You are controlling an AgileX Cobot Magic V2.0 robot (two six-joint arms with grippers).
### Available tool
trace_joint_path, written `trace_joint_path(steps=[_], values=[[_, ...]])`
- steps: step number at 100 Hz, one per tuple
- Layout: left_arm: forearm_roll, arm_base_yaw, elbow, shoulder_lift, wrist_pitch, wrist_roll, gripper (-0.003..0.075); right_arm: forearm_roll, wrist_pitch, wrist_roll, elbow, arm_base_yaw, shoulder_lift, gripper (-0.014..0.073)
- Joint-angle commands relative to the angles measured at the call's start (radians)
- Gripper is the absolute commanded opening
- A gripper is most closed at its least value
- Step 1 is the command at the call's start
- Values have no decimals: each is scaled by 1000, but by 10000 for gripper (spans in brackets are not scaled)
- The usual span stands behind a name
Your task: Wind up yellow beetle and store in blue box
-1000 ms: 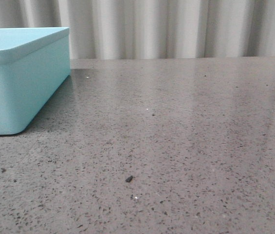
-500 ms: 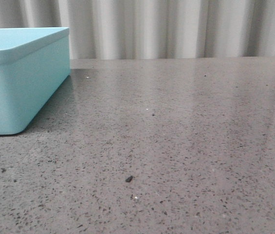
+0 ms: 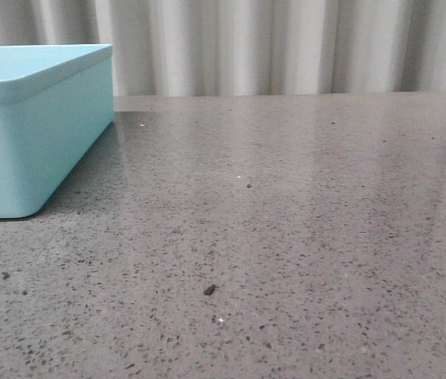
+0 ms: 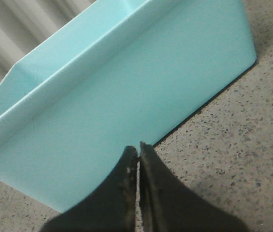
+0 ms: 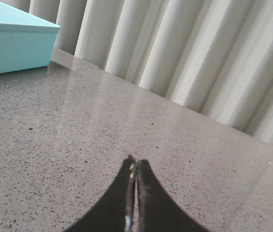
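The blue box (image 3: 25, 126) stands at the far left of the grey table in the front view. It fills most of the left wrist view (image 4: 117, 92) and shows at a corner of the right wrist view (image 5: 10, 43). My left gripper (image 4: 137, 149) is shut and empty, close to the box's outer wall near its base. My right gripper (image 5: 135, 162) is shut and empty, low over bare table well away from the box. The yellow beetle is out of view in every frame. Neither gripper shows in the front view.
A small dark speck (image 3: 209, 290) lies on the speckled grey table (image 3: 301, 221). A pale pleated curtain (image 3: 286, 43) hangs behind the table's far edge, also in the right wrist view (image 5: 184, 53).
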Motion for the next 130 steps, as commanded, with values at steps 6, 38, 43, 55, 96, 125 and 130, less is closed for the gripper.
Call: trace_joint_path(steps=[6, 38, 43, 55, 96, 125, 130], values=[[-20, -7, 27, 10, -64, -2, -21, 3, -87, -9, -25, 2, 13, -41], [-20, -7, 27, 10, -64, -2, -21, 3, -93, -9, -25, 2, 13, -41], [-20, -7, 27, 10, -64, -2, -21, 3, -93, -9, -25, 2, 13, -41], [-20, -7, 27, 10, -64, -2, -21, 3, -93, -9, -25, 2, 13, -41], [-20, -7, 27, 10, -64, -2, -21, 34, -257, -9, -25, 2, 13, -41], [-20, -7, 27, 10, -64, -2, -21, 224, -248, -9, -25, 2, 13, -41], [-20, -7, 27, 10, -64, -2, -21, 224, -243, -9, -24, 2, 13, -41]])
